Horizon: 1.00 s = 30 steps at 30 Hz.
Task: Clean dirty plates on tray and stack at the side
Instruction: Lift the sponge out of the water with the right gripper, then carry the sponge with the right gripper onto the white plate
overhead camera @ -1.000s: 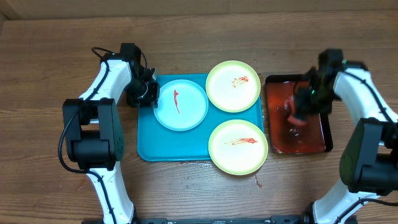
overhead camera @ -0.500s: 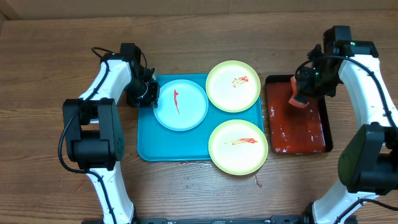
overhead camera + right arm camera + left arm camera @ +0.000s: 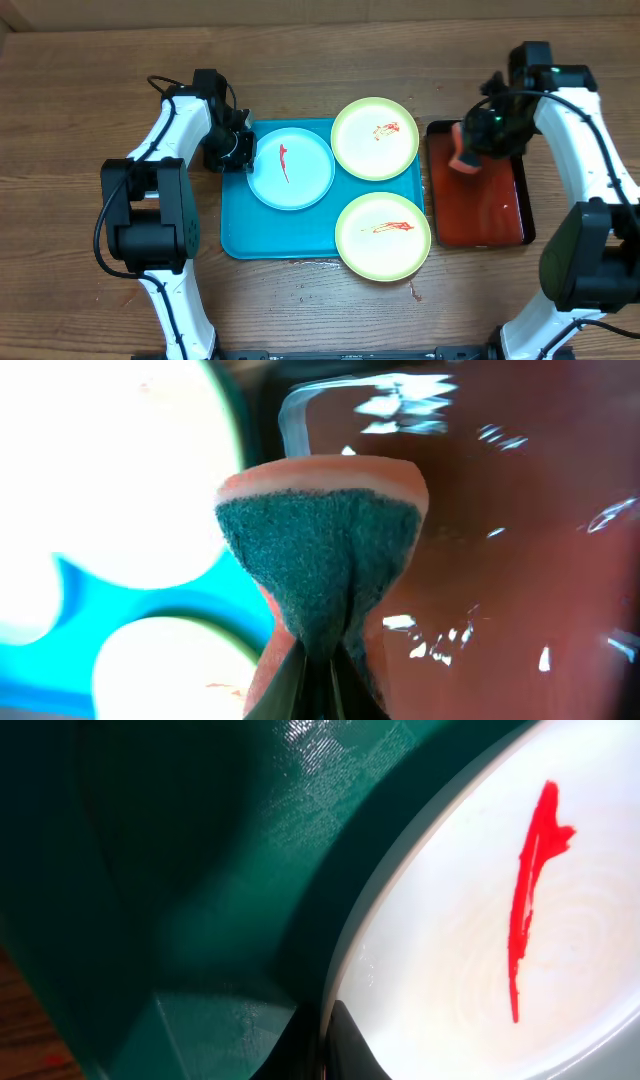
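The teal tray (image 3: 262, 228) holds a white plate (image 3: 300, 180) with a red smear. Two yellow-green plates, one at the back (image 3: 374, 138) and one at the front (image 3: 383, 236), carry red smears and overlap the tray's right rim. My left gripper (image 3: 240, 150) is shut on the white plate's left rim (image 3: 345, 970). My right gripper (image 3: 470, 150) is shut on an orange sponge with a green scrub face (image 3: 320, 570) and holds it above the left end of the dark red tray (image 3: 480, 215).
The dark red, black-rimmed tray stands right of the teal tray and its floor looks wet (image 3: 530, 560). The wooden table (image 3: 80, 120) surrounds both trays. A small red spot lies on the wood near the front plate (image 3: 416, 293).
My right gripper has lifted the sponge off the red tray's floor and carried it left and back, toward the tray's left end. The left arm has not moved.
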Tool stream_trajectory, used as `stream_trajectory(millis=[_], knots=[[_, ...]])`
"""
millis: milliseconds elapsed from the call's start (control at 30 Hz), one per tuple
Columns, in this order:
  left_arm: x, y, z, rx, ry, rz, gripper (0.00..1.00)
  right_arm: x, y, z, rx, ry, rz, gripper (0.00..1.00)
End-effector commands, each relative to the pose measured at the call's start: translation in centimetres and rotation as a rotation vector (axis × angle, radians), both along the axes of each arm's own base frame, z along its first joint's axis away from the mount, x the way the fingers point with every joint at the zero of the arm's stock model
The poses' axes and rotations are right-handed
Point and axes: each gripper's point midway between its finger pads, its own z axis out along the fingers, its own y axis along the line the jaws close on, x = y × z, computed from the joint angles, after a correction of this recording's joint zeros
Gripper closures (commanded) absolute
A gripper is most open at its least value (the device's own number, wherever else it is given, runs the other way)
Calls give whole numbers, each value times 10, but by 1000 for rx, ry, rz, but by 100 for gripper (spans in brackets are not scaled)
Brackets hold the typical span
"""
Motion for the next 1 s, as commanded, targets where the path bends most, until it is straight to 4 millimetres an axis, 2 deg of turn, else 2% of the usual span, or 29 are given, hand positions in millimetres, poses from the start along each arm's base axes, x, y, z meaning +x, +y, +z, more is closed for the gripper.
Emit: stream_trajectory(millis=[0,100,200,367,400,533,667,833,967], knots=[[9,0,13,3,-52,-20,96,2,71,36,171,-106,140,96],[9,0,13,1,-51,-20,96,4,120,42,211,-145,183,96],[8,0,13,1,-49,-20,96,4,177,50,254,-203,234,96],[7,0,13,0,-45,-20,96,4,248,56,299,-305,295,96],[7,0,13,0,-44,-20,96,6,257,56,301,-320,305,96],[6,0,13,0,-40,-20,96,13,281,49,281,-320,330,96],[6,-1,13,-7,-41,-19,96,25,293,38,181,-306,375,96],[6,-3,14,-18,-43,-27,96,29,300,5,81,-253,404,96],[6,-22,20,-134,-70,-109,96,21,310,-24,61,-205,430,96]])
